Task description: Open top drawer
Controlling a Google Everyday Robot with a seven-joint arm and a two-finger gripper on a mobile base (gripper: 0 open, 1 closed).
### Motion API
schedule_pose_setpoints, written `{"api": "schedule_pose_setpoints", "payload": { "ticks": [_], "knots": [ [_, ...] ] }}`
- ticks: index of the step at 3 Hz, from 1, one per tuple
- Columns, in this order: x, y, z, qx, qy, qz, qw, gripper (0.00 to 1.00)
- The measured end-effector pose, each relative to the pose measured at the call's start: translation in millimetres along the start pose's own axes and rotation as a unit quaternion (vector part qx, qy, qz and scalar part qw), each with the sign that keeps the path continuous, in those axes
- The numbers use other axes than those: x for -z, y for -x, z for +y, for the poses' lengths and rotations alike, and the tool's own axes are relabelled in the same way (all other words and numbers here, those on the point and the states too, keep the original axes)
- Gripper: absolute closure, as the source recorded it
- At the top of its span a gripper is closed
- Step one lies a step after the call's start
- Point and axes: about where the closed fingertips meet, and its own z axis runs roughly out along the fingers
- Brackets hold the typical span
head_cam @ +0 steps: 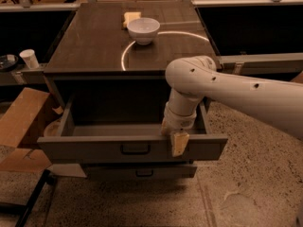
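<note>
- The top drawer (94, 149) stands pulled well out from under the front edge of the bench (85, 51). It has a flat grey front with a small black bar handle (135, 149) at its centre.
- The tool (177, 141) rests on the front's top rim, right of the handle, with a pale yellow tip hanging over the face. It is apart.
- A lower drawer (142, 171) sits beneath, pushed further in.
- A white bowl (143, 30) stands near the middle of the bench top.
</note>
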Motion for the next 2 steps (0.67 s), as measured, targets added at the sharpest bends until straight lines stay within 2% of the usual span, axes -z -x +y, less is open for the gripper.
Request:
{"api": "schedule_pose_setpoints", "payload": {
  "ticks": [1,2],
  "knots": [
    [15.9,4.3,10.9,0.006,-0.019,0.008,0.9998,0.12],
    [40.6,4.7,20.2,0.004,-0.049,0.020,0.9986,0.00]
  ]
}}
